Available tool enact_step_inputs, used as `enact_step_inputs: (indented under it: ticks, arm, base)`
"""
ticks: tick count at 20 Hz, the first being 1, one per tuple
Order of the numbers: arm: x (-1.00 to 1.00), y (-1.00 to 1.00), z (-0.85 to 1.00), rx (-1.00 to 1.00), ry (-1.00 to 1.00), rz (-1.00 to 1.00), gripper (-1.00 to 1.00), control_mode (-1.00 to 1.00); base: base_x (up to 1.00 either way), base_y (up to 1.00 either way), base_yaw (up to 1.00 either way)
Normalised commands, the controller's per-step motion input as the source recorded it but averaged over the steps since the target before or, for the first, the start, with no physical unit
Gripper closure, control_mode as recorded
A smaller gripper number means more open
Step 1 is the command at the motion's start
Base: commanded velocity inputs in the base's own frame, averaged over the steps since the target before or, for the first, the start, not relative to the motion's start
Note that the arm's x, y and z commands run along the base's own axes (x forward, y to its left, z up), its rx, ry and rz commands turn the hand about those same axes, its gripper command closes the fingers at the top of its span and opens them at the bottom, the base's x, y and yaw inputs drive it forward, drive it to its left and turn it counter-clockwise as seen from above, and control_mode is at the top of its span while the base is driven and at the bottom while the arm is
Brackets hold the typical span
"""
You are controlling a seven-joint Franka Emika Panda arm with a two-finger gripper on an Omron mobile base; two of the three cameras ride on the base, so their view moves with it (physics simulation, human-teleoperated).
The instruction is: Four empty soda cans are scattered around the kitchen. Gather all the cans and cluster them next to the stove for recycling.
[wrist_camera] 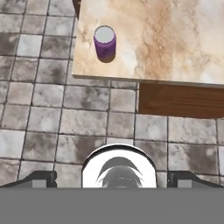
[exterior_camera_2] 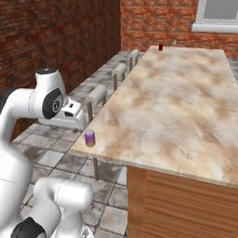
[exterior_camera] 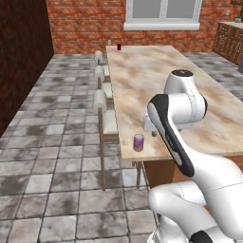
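Two cans sit on the counter (exterior_camera: 190,85): a purple can (wrist_camera: 105,42) upright at its near corner, and probably a red can (exterior_camera: 118,46) far off. Your fingers (wrist_camera: 112,178) stand wide, empty. Grip its light, thin, slippery wall mid-height, gently.

The white Franka arm with dark joints rises from its base, folds at a raised elbow and bends forward and downward. Its wrist and hand point down, the hand view looking nearly straight down. The two-finger claw (wrist_camera: 112,177) stands wide apart, one dark finger tip at 7 o'clock and the other at 5 o'clock of the hand view, with nothing between them.
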Motion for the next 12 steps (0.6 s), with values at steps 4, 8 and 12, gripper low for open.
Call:
enact_step_inputs:
  ticks: [4,8,12]
  arm:
    - [0.25,0.00,-0.14,0.00,0.05,0.00,-1.00,-1.00]
    - [0.20,0.00,-0.16,0.00,0.03,0.00,-1.00,-1.00]
    - [0.18,0.00,-0.20,0.00,0.00,0.00,-1.00,-1.00]
  base:
    - [0.00,0.00,0.00]
    - [0.00,0.00,0.00]
    - [0.00,0.00,0.00]
